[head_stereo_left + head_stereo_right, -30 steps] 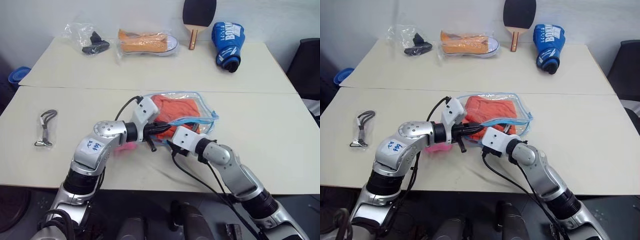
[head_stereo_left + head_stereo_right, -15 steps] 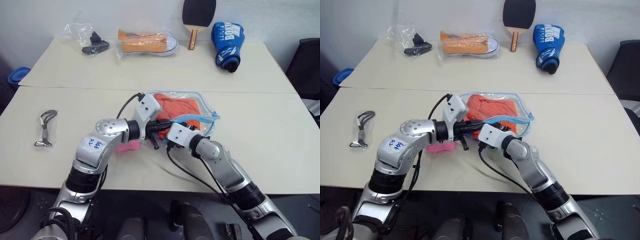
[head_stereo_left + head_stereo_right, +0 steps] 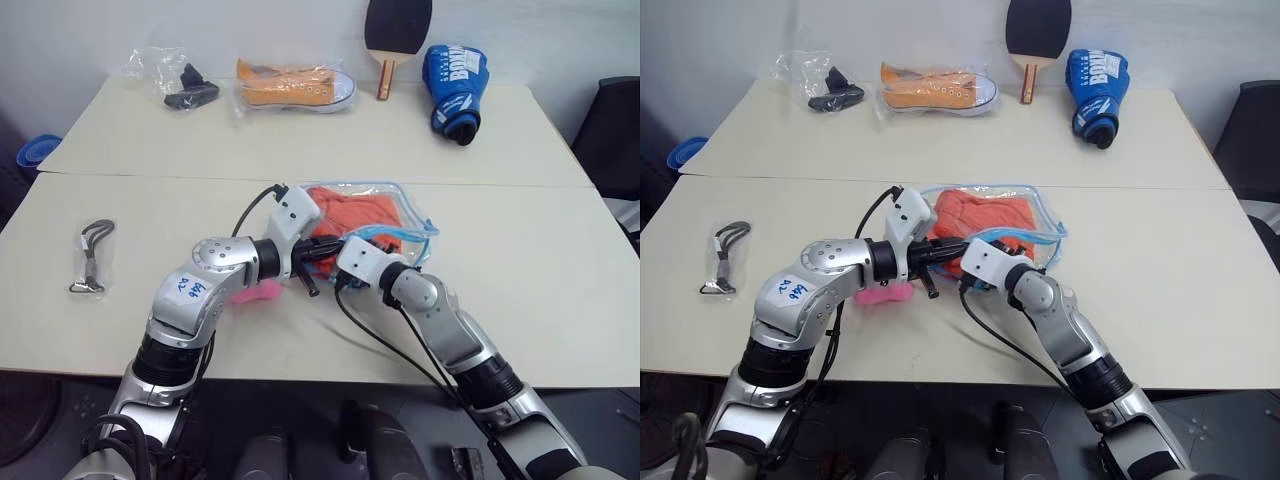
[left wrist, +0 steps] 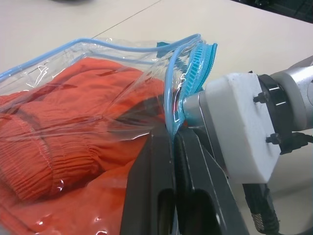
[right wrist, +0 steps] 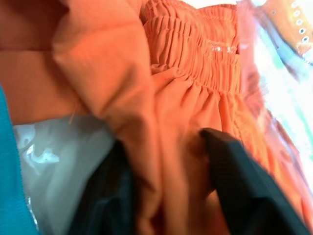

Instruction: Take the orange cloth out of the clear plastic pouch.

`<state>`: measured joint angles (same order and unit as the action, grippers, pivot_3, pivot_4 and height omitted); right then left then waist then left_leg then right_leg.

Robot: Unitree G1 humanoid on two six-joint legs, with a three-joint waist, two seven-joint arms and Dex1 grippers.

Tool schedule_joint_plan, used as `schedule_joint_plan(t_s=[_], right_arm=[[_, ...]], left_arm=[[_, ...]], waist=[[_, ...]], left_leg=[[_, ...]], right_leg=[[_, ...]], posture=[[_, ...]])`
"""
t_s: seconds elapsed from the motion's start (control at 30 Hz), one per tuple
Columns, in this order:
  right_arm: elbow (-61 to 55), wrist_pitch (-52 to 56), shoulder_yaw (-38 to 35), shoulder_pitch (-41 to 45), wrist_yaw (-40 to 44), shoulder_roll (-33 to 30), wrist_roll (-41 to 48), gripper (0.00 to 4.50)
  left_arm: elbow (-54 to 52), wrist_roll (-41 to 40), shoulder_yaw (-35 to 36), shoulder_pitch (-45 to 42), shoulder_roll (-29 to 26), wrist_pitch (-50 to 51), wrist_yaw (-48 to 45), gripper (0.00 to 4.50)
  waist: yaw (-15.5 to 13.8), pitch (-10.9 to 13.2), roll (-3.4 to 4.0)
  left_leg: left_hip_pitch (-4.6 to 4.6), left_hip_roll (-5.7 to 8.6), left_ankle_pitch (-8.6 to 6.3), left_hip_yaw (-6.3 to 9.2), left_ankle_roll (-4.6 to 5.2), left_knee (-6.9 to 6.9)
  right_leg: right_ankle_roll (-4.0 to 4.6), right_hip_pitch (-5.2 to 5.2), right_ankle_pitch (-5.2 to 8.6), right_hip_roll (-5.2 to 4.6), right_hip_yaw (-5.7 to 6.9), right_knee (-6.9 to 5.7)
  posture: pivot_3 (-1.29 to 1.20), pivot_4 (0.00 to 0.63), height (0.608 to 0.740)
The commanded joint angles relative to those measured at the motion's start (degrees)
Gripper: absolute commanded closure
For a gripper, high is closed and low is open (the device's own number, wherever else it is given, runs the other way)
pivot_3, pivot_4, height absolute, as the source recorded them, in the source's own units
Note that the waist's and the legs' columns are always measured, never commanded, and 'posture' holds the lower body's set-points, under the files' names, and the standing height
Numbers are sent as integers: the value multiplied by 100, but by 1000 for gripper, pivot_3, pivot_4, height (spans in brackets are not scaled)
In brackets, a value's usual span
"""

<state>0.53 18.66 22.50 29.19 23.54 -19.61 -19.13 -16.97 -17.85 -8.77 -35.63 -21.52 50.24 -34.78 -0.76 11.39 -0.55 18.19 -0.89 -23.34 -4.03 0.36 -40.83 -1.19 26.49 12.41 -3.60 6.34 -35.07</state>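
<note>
Pincers meet at the pouch mouth: left pincer point(image 4: 168, 161) pressed together on the clear plastic pouch point(image 3: 405, 205) edge; right pincer point(image 5: 166, 196), reaching inside, is closing on a fold of orange cloth point(image 5: 186, 93).

Two robot arms meet at the open edge of a clear plastic pouch point(image 3: 1040, 205) holding an orange cloth point(image 3: 985, 215) on the near beige table point(image 3: 1160, 290), the left gripper point(image 3: 948, 250) and right gripper point(image 3: 1012, 246) both at its blue-trimmed mouth. A pink plush toy point(image 3: 883, 294) lies just under the left forearm, and a bagged strap with a metal clip point(image 3: 724, 258) rests well apart to the left. On the far table sit a wrapped orange sneaker point(image 3: 937, 86), a thin clear bag with a black item point(image 3: 827, 86), a table tennis paddle point(image 3: 1037, 35) and a blue boxing glove point(image 3: 1096, 87).
</note>
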Motion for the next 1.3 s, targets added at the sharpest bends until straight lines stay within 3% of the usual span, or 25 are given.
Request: schedule_joint_plan(t_s=[0.03,0.13,0.2,0.4,0.6,0.7,0.87,1.07,1.3], right_arm=[[129,89,-13,-174,94,-105,-107,3537],[-159,124,-66,-280,210,-199,-82,4482],[-569,202,-145,-433,351,-319,-36,4482],[-1667,461,12,-1041,775,-795,-273,4482],[-2040,588,-84,-1236,864,-867,-350,4482],[-2630,897,-415,-1454,1122,-1043,-154,4482],[-3790,1202,-1144,-2044,1960,-1890,311,4482],[-4556,1105,-2598,-2667,2871,-2860,1236,4482],[-3095,-1442,-3924,-3756,3629,-3704,1766,4482]], left_arm=[[-109,-65,55,-41,-12,-146,-17,4500],[-51,55,-40,-13,-53,-246,10,4500],[-14,142,-97,-18,-13,-247,130,4500],[268,81,209,-325,780,109,922,4500],[737,655,-381,-381,460,-365,853,4500],[1054,1067,-803,-325,135,-969,678,4500],[1520,1696,-1377,-206,-273,-1939,401,4500],[1933,1898,-1351,-150,-183,-2350,368,4500],[2786,2096,-1028,-427,-290,-2848,473,4500]], waist=[[-2,0,0],[-2,0,0],[-10,0,0],[-58,0,-1],[-21,-1,-1],[-32,-1,-1],[-73,-1,0],[-78,0,-1],[-71,2,-6]], left_leg=[[0,0,0,1,0,0],[1,0,0,2,0,0],[2,0,0,4,0,0],[14,2,-4,12,6,-5],[4,0,-3,8,3,1],[7,0,-3,10,2,0],[11,4,-6,13,6,-3],[12,3,-9,13,12,-3],[8,3,-13,10,20,6]], right_leg=[[0,0,0,0,0,0],[0,0,0,0,1,0],[0,1,0,0,2,2],[-5,1,-2,-1,10,11],[-4,-1,-2,4,7,9],[-4,1,-2,3,8,9],[-4,0,-2,0,13,20],[-5,-2,-2,3,14,37],[-7,-36,-2,6,14,53]], posture=[[0,150,740],[0,150,740],[0,150,740],[0,150,740],[0,150,740],[0,150,740],[0,150,740],[0,150,740],[0,150,740]])
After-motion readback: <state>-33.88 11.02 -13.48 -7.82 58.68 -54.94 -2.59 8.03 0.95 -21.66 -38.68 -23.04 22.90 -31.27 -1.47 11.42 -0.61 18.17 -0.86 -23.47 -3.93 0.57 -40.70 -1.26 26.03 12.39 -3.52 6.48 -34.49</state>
